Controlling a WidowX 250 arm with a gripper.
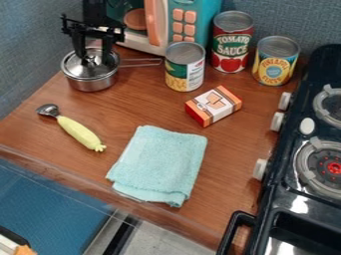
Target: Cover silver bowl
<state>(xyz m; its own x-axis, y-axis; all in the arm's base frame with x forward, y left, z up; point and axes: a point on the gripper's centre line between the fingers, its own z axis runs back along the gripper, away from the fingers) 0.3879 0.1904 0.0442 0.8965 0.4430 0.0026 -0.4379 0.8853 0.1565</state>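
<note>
A black gripper point(92, 55) hangs at the upper left of a brown wooden counter point(146, 112), right at the silver bowl point(94, 84). A shiny lid point(77, 68) covers the bowl. From here, I can't tell whether the gripper is open or closed. To the bowl's right stand 3 cans, near a teal toy microwave point(200, 6). Nearer me lie 1 yellow-handled spoon point(80, 132), 1 small orange-and-white box point(214, 105) and 1 folded aqua cloth point(160, 164). A black stove point(273, 199) borders the right side.
</note>
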